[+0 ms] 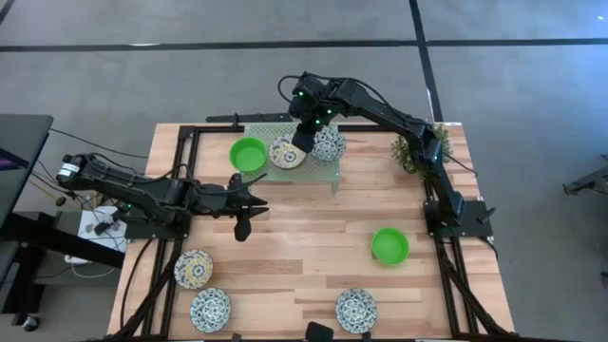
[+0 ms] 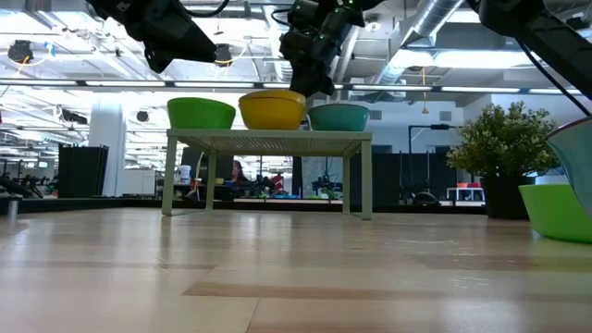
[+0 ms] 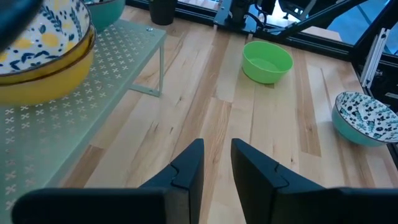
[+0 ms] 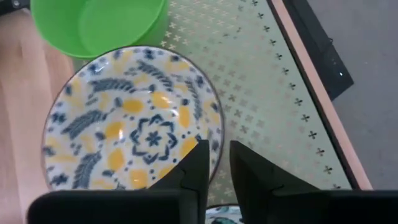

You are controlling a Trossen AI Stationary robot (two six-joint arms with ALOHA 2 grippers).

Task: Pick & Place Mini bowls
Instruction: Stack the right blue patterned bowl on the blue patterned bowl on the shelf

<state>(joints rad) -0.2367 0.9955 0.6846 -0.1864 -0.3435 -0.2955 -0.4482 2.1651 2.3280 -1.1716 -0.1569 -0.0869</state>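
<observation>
My right end effector is straddling the rim of the yellow-blue bowl on the mesh rack, jaws a little apart, so I can't tell if it's gripping. The bowl sits mid-rack between a green bowl and a blue-patterned one. It looks glazed, so probably slick, rigid and chippable; I'd pinch the rim. My left end effector hangs slightly open, holding nothing, off the rack's front.

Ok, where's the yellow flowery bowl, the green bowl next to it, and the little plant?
yellow flowery bowl (image 4: 130,134), right wrist view, on its patterned inside.
green bowl (image 4: 99,22), right wrist view, on its inside.
little plant (image 2: 504,148), low view, on its leaves.
</observation>
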